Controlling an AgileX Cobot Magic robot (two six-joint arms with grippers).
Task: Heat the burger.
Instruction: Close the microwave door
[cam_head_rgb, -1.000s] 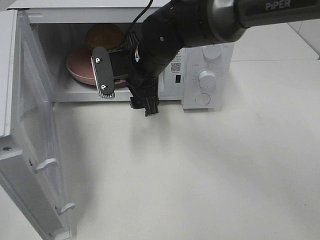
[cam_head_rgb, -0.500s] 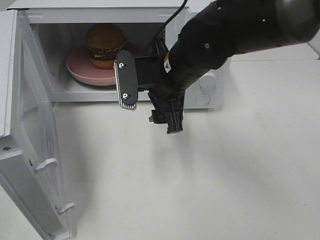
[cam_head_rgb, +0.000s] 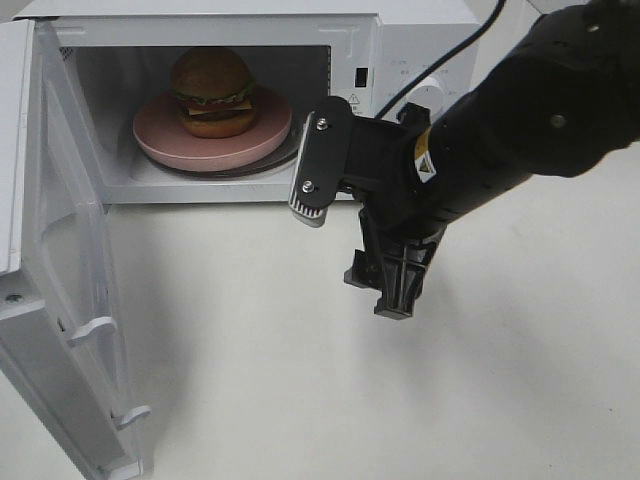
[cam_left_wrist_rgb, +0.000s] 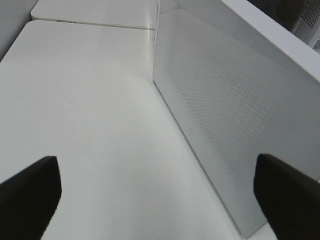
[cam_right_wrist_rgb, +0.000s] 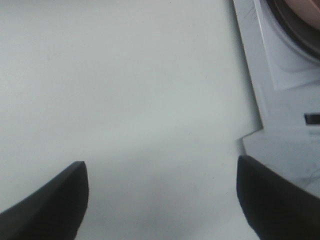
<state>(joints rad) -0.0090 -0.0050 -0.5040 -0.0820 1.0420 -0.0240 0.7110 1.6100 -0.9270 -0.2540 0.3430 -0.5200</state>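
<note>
Right gripper (cam_head_rgb: 350, 258) hangs just in front of the white microwave (cam_head_rgb: 420, 30), outside the cavity and above the white table (cam_head_rgb: 250, 380), with its jaws spread wide and nothing between them. One finger (cam_head_rgb: 318, 165) shows a black, screw-fastened plate facing the high camera; the other is dark and points down toward the table. In the right wrist view, the right gripper (cam_right_wrist_rgb: 162, 200) has two dark fingertips framing bare tabletop, with the lower front edge of the microwave (cam_right_wrist_rgb: 280, 100) off to one side. Left gripper (cam_left_wrist_rgb: 157, 195) is out of the high view; its own camera shows it released as well, its fingertips wide apart over the table and grasping nothing, beside a white panel (cam_left_wrist_rgb: 225, 115) with a fine dotted pattern. The burger (cam_head_rgb: 211, 90) sits upright inside the microwave cavity, centred on a round pink plate (cam_head_rgb: 165, 140) that is wider than it; its brown domed bun is on top, with lettuce, cheese and patty showing below. The plate rests on the turntable, whose edge peeks out beneath it. The microwave door (cam_head_rgb: 60, 280) is swung fully open on the left of the high view. Neither gripper touches the burger, the plate or the door.
</note>
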